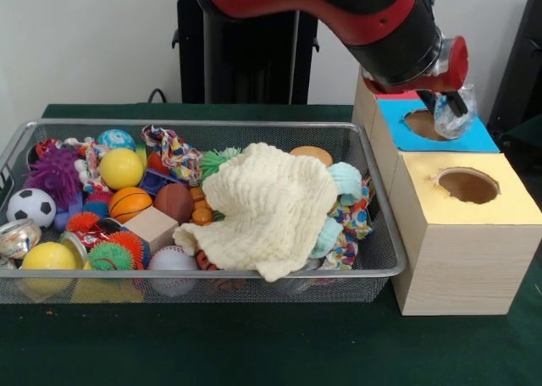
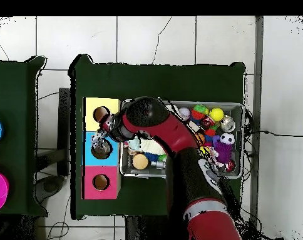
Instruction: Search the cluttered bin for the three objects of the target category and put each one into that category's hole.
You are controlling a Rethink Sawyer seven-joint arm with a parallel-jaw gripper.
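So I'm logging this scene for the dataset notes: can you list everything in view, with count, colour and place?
Silver wire mesh bin: one, on the green table.
Cream knitted cloth: one, over the bin's middle.
Toy balls: several, left half of the bin, among them a yellow ball, a black-and-white soccer ball and an orange basketball.
Purple spiky toy: one, bin's left end.
Wooden boxes with holes: three, beside the bin; yellow-topped box, blue-topped box, pink-topped box.
Gripper: one, over the blue box's hole, holding a clear crinkly object.
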